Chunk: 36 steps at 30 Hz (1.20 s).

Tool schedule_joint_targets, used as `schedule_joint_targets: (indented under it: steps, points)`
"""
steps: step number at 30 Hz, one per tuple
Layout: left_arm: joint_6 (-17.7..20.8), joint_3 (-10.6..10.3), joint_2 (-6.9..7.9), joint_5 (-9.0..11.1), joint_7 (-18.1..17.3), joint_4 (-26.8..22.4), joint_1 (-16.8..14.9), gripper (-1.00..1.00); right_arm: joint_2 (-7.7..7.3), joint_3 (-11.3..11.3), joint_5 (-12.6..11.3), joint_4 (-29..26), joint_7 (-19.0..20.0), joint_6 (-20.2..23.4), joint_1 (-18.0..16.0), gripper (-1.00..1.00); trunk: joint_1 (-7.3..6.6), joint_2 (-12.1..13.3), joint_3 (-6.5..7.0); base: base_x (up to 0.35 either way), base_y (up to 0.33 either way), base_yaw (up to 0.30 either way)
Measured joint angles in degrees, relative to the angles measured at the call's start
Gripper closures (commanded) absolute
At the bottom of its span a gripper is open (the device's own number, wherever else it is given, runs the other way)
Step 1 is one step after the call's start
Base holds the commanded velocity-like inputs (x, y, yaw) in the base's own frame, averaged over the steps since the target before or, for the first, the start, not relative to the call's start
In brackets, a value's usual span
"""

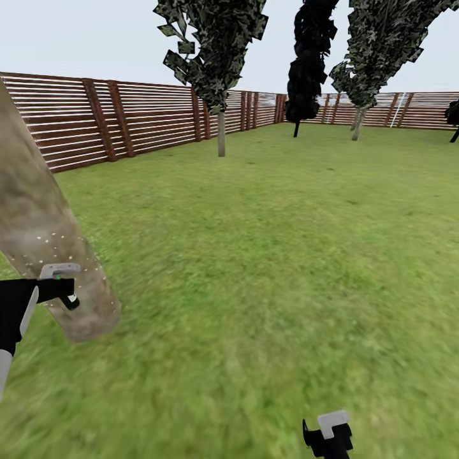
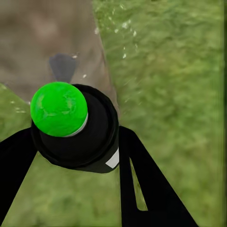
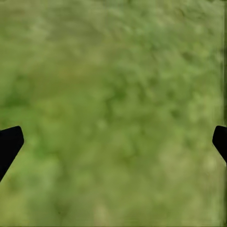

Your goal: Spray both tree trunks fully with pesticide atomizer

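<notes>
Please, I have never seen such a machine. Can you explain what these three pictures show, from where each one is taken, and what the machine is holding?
This is a simulated two-armed robot on a garden lawn. The big picture comes from its head camera, looking over both arms. The other two come from cameras near each pincer. The left pincer is shut on the pesticide atomizer, a black bottle with a green top, beside a thick tree trunk that already carries pale specks of pesticide. The right pincer is open and empty, above grass. A wooden fence rings the garden.
</notes>
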Motion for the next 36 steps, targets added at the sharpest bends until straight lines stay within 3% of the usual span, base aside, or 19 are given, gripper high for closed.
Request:
schedule_joint_targets:
  steps: [5, 9, 10, 12, 15, 20, 27, 36]
  points:
    - [-0.28, 0.21, 0.05, -0.05, -0.09, 0.45, 0.24, 1.0, 0.0, 0.0, 0.03, 0.02, 0.0, 0.0, 0.0, -1.0, 0.0, 0.0, 0.0, 0.241, -0.188, 0.218]
    - [-0.63, 0.77, 1.04, -0.09, -0.05, 1.61, 0.5, 1.0, 0.0, 0.0, 0.04, 0.03, 0.0, 0.0, 0.0, -1.0, 0.0, 0.0, 0.0, 0.241, -0.187, 0.277]
    - [-0.7, 1.9, 1.25, -0.42, 0.13, 1.77, 1.13, 1.0, 0.0, 0.0, 0.05, 0.03, 0.0, 0.0, 0.0, -1.0, 0.0, 0.0, 0.0, 0.242, -0.186, 0.278]
    - [-0.82, 6.36, 1.33, -0.59, 0.16, 1.8, 3.72, 1.0, 0.0, 0.0, 0.05, 0.05, 0.0, 0.0, -0.01, -1.0, 0.0, 0.0, -0.01, 0.242, -0.185, 0.278]
    - [-1.1, 7.57, 1.23, -0.37, 1.78, 1.71, 6.39, 1.0, 0.05, 0.0, 0.05, 0.07, 0.0, 0.0, 0.0, -1.0, 0.0, 0.0, 0.0, 0.243, -0.18, 0.278]
    - [-1.22, 7.31, 0.96, 0.21, 4.99, 1.76, 6.71, 1.0, 0.05, -0.01, 0.04, 0.07, 0.0, 0.0, 0.0, -1.0, 0.0, 0.0, 0.0, 0.272, -0.138, 0.278]
    - [-1.23, 7.22, 0.03, 0.5, 4.4, 1.76, 6.73, 1.0, 0.08, 0.0, 0.05, 0.07, 0.0, 0.0, 0.0, -1.0, 0.0, 0.0, 0.0, 0.252, -0.16, 0.256]
    - [-1.07, 7.22, 0.0, 0.72, 4.36, 1.76, 6.74, 1.0, 0.09, 0.0, 0.05, 0.07, 0.08, 0.0, 0.0, -1.0, 0.0, 0.0, 0.0, 0.091, -0.248, 0.012]
